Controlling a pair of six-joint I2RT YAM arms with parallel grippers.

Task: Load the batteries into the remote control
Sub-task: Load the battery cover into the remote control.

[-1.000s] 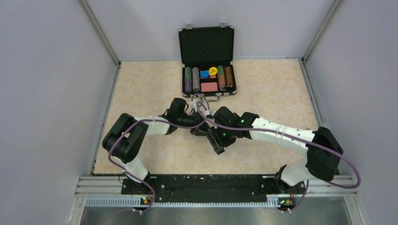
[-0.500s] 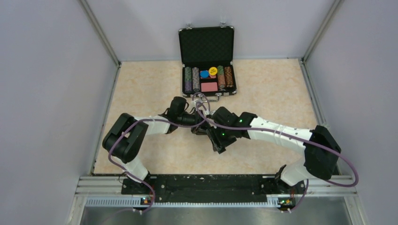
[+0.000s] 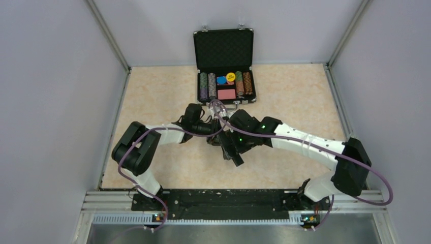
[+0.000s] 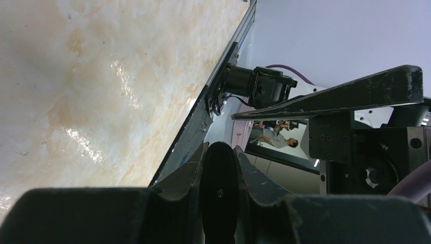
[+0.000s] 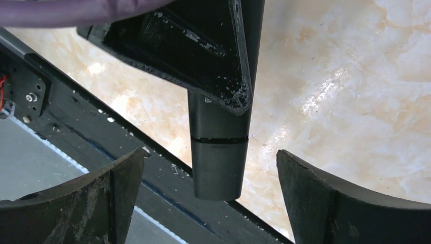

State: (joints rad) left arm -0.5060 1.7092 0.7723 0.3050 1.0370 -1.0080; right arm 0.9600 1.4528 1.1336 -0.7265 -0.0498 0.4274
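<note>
The remote control [image 5: 217,162] is a slim black bar held above the table, its back face with a closed cover seam showing in the right wrist view. My left gripper [image 4: 219,152] is shut on one end of it, seen edge-on between the jaws. My right gripper [image 5: 208,157] stands open, its fingers [image 5: 119,178] wide on either side of the remote's free end without touching it. From above, the remote [image 3: 236,158] pokes out toward the near right below both grippers, left gripper [image 3: 212,136] and right gripper [image 3: 229,148]. The batteries are out of view.
An open black case of coloured chips [image 3: 224,48] stands at the back of the table. The black base rail [image 3: 223,199] runs along the near edge. Grey walls close in the left, right and back sides.
My right gripper's jaws have spread wide and let go of the remote, and that arm has shifted a little toward the back left. The left gripper still holds the remote.
</note>
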